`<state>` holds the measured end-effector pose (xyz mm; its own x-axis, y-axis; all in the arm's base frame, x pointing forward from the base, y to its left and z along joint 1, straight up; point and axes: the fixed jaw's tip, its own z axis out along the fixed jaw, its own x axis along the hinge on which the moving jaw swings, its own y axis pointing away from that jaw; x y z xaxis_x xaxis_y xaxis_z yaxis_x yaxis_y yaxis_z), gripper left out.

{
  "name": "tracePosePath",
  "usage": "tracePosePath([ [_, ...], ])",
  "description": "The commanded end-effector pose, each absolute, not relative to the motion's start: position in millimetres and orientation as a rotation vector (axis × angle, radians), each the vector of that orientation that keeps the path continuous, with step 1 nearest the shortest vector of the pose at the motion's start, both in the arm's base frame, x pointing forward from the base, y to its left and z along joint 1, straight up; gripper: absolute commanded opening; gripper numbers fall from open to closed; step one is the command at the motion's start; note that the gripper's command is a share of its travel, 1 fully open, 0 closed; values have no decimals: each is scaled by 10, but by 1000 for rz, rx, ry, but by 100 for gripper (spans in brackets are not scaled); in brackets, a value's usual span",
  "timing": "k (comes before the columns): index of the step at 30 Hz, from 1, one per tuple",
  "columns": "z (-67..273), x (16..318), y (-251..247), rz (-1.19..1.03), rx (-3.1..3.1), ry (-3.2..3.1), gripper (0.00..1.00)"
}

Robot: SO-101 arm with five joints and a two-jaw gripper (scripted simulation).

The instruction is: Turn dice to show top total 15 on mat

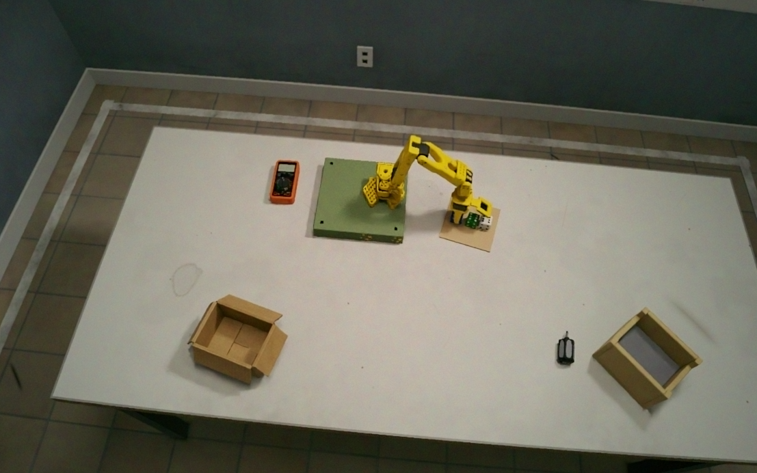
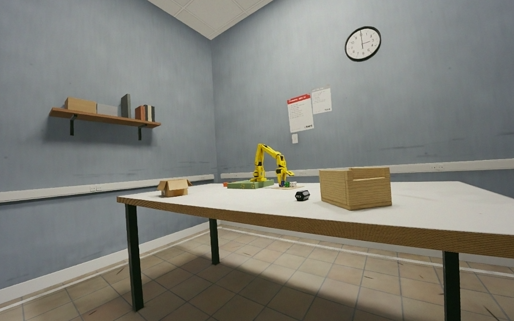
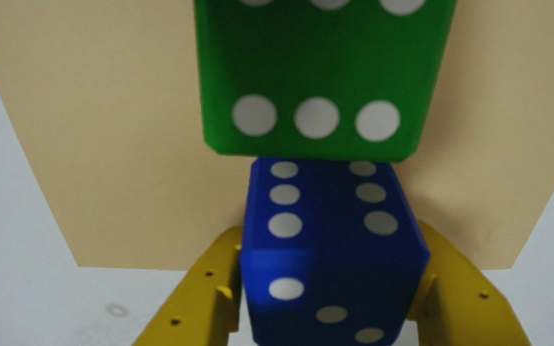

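My gripper [image 1: 457, 219] [image 2: 282, 183] [image 3: 331, 290] is shut on the blue die [image 3: 332, 257], low over the tan mat [image 1: 468, 240] [image 3: 95, 125]. In the wrist view the blue die shows six pips on the face towards the green die and three on the face nearer the palm. Its underside is hidden; I cannot tell whether it touches the mat. The green die [image 1: 472, 220] [image 2: 287, 184] [image 3: 315, 65] sits on the mat right beside it, six pips on top, partly overlapping it in the wrist view. The white die [image 1: 485, 223] [image 2: 293, 184] stands beyond the green one; its top is too small to read surely.
The green base board [image 1: 357, 194] carries the arm, left of the mat. An orange multimeter [image 1: 284, 182] lies further left. A cardboard box [image 1: 234, 366] stands at the front left. A black object [image 1: 565, 350] and a wooden box [image 1: 628, 370] are at the front right.
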<state>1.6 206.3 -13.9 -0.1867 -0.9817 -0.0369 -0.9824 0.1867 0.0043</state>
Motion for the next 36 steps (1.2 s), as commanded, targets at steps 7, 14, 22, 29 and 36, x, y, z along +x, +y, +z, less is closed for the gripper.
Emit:
tracePosePath([
  [7,-205,-12,2015,14,-2003,2411,0],
  [14,-222,-12,2015,14,-2003,2411,0],
  [22,-223,-12,2015,14,-2003,2411,0],
  [29,-229,-12,2015,14,-2003,2411,0],
  [36,-229,-12,2015,14,-2003,2411,0],
])
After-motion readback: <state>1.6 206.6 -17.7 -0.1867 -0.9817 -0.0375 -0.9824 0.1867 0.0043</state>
